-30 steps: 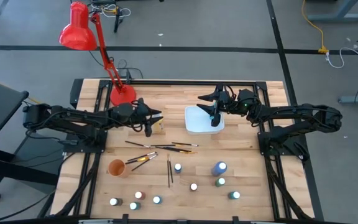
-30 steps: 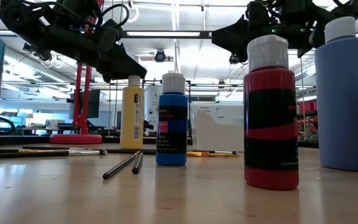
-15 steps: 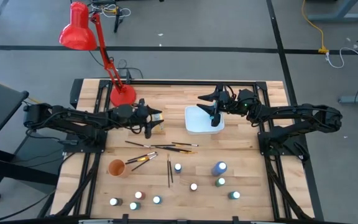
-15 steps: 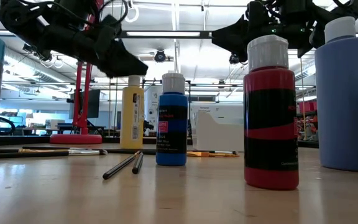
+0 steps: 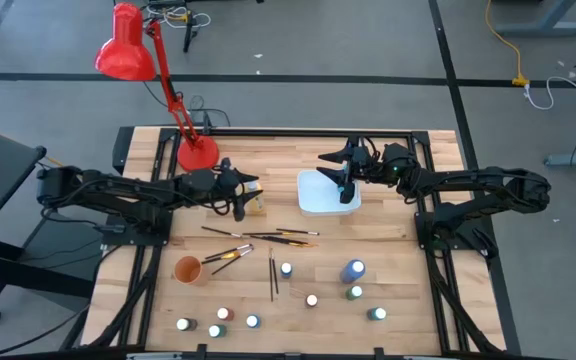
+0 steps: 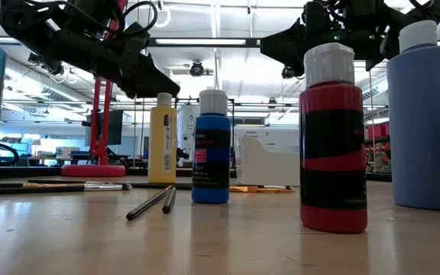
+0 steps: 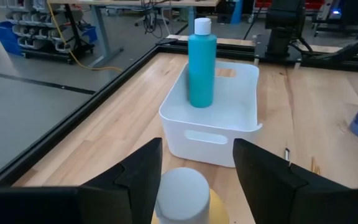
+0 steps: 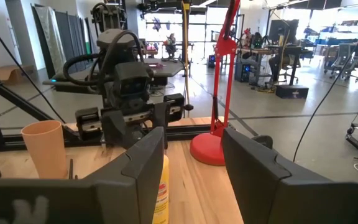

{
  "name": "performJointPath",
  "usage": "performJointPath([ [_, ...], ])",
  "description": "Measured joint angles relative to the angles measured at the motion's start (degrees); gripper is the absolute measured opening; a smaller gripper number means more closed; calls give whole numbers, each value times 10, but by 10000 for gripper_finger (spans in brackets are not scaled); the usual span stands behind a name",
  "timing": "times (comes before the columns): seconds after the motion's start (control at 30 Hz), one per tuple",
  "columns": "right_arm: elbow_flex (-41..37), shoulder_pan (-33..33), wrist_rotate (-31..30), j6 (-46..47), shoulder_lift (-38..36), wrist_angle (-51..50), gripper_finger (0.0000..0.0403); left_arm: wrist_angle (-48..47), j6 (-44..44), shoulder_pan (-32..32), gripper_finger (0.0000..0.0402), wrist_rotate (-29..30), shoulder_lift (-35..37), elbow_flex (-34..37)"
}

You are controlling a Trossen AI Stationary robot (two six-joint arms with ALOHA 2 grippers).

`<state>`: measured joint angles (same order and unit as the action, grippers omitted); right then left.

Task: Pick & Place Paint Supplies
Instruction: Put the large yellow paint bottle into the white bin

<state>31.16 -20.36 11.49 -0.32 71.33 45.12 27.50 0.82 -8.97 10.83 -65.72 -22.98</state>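
Straddling the yellow bottle (image 5: 256,202) with the left pincer (image 5: 239,205), its fingers spread to either side of the white cap.
The pick looked to be in hand: the bottle stood on the wooden surface (image 5: 388,250) directly under the fingers, ungripped. The next move probably called for closing on it, then carrying it toward 3 o'clock to the white tray (image 5: 317,203), which held 1 teal bottle (image 7: 201,62). The right pincer (image 5: 345,188) hung open over the tray.

Printed labels show on the blue paint bottle (image 6: 211,149) and red paint bottle (image 6: 333,149), but no wording is legible.
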Motion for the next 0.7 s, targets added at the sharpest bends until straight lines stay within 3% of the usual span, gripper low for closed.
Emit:
performJointPath([
  [0.17, 0, 0, 0, 0, 0, 0, 169, 55, -44, 0, 208, -1, -1, 0],
  [0.47, 0, 0, 0, 0, 0, -3, 169, -37, 8, 0, 243, 32, -1, 1],
  [0.7, 0, 0, 0, -1, 0, -3, 169, -42, 9, 1, 230, 9, -1, 1],
])
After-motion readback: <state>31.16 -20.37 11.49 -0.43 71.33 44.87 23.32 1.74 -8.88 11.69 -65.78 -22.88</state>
